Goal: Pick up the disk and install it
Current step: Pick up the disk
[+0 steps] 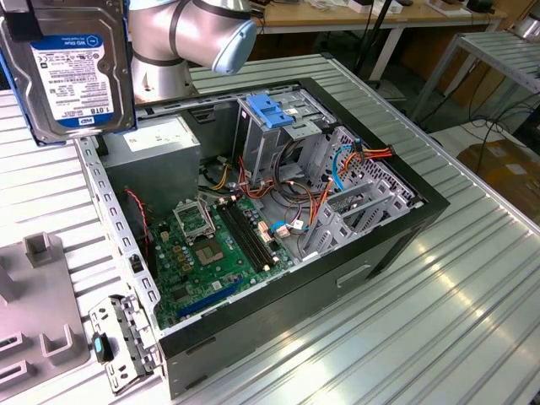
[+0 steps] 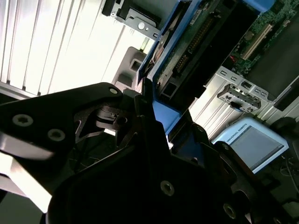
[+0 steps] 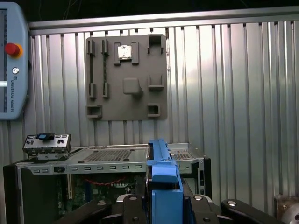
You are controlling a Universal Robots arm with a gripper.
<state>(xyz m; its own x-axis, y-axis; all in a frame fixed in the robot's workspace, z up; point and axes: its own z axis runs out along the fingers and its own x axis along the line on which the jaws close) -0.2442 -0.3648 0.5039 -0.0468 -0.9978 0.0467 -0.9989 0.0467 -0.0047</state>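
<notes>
The arm point(image 1: 190, 29) reaches in over the far side of the open computer case point(image 1: 396, 228). One grey joint with a blue cap shows at the top of the exterior view, and the links beyond it are cut off by the frame edge. The disk point(image 1: 72, 72) hangs high at the exterior view's upper left, well above the desk point(image 1: 456, 321) and apart from the case. Its label faces the camera, and its top and left edges are cropped.

In the first wrist view the tool point(image 3: 163, 207) is pressed together on the disk point(image 3: 161, 170), which stands edge-on with a black jaw on each side of its blue rail. Past the disk, that view takes in the case, a grey fixture plate point(image 3: 126, 77) on the desk and a small metal bracket point(image 3: 46, 142) by the case's edge.

In the second wrist view the tool's dark body covers the near end of the disk point(image 2: 187, 51), leaving its circuit side and a strip of blue rail visible. Exactly where the jaws meet the rail is too dark to make out there.

Inside the case, the drive cage point(image 1: 270, 148) with its blue latch point(image 1: 272, 110) stands near the grey power supply point(image 1: 156, 156).
</notes>
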